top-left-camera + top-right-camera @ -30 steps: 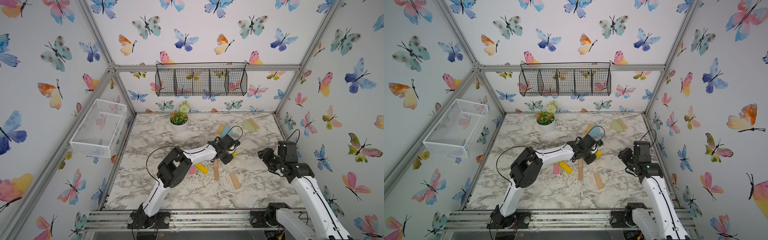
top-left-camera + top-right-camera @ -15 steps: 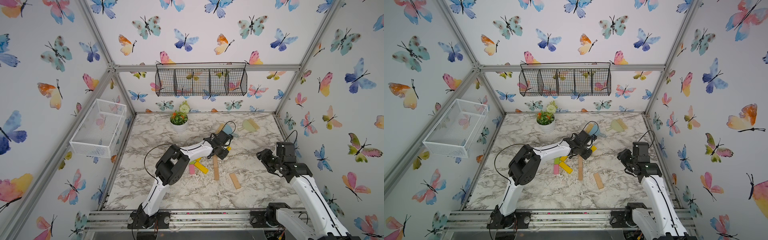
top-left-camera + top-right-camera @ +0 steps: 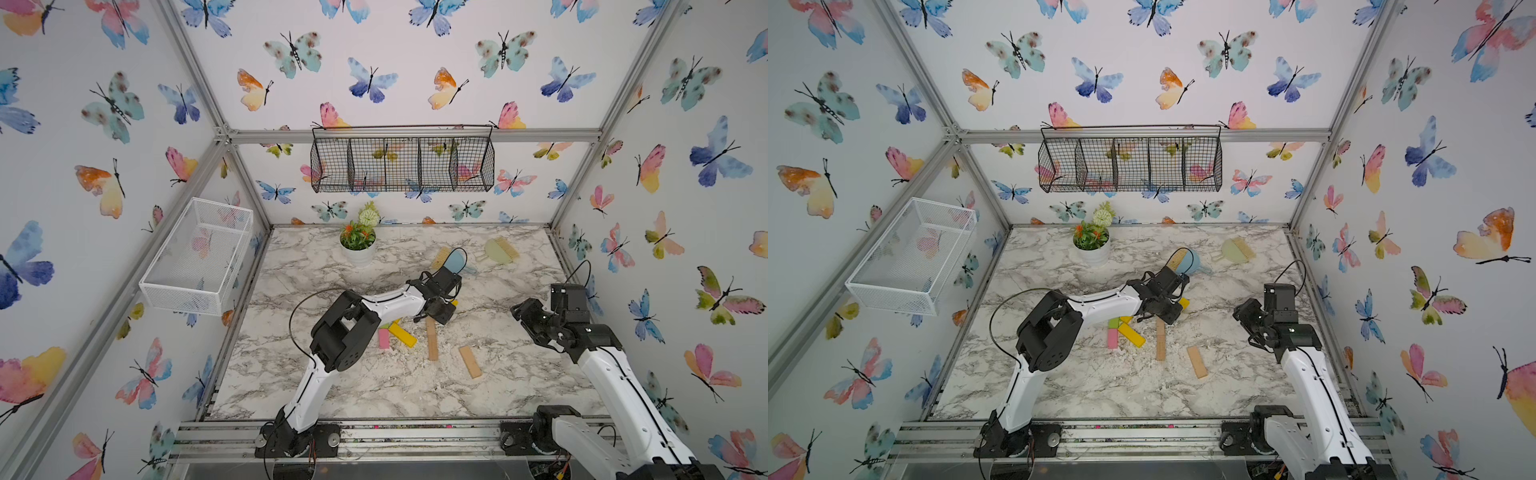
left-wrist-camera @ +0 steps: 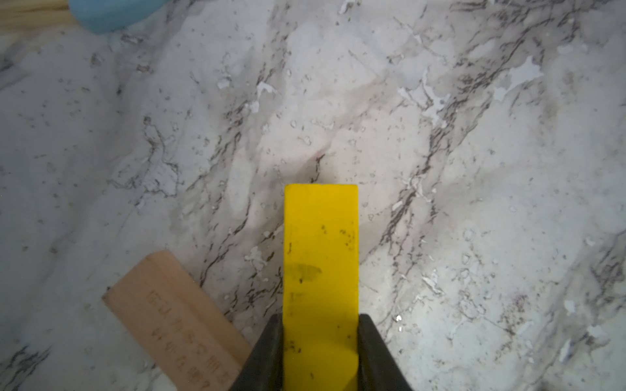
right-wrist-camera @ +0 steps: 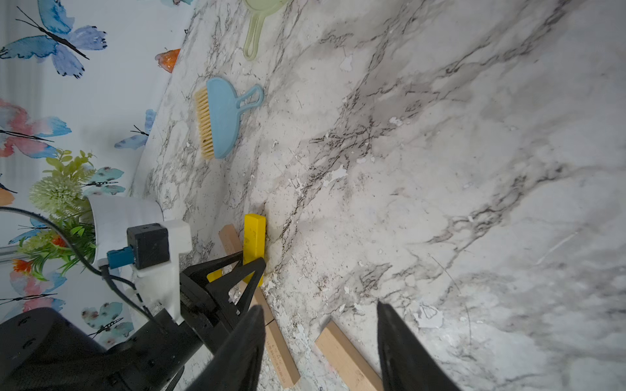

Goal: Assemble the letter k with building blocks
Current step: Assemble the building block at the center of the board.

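Note:
My left gripper is shut on a yellow block that sticks out ahead of its jaws, low over the marble table. In both top views only the block's tip shows past the left gripper. A tan block lies beside it. On the table lie a straight tan block, a slanted tan block, a yellow block, a pink block and a green block. My right gripper is open and empty over bare table, to the right of and behind the slanted tan block.
A potted plant stands at the back. A blue brush and dustpan lie just behind the left gripper, with a green set further right. A white wire basket hangs on the left wall and a black one on the back wall.
My left gripper has carried the yellow block a little to the left, nearer the tan block. The right arm has edged slightly left, with its jaws unchanged.

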### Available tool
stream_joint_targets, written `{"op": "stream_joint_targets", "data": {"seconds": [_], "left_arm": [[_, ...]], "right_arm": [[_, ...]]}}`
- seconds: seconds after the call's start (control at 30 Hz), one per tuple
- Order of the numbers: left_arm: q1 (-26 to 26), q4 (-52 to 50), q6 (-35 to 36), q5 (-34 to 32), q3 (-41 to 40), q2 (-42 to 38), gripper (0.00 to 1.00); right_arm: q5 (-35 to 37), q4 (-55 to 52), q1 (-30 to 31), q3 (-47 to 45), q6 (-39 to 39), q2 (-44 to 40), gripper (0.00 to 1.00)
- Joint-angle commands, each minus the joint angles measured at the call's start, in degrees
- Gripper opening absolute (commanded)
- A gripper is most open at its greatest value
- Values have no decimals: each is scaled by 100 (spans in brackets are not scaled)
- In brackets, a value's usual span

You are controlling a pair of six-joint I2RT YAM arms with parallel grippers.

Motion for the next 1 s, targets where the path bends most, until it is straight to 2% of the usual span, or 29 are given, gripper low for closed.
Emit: {"op": "stream_joint_targets", "data": {"seconds": [0.0,0.97], "left_arm": [[-41,-73,-86,-39,-20,-244,33],[-94,-76,-141,23,13,-21,36]], "right_arm": [[-62,56,-35,-60,-76,18,55],[-82,74,-35,-174,-49,-8,55]]}}
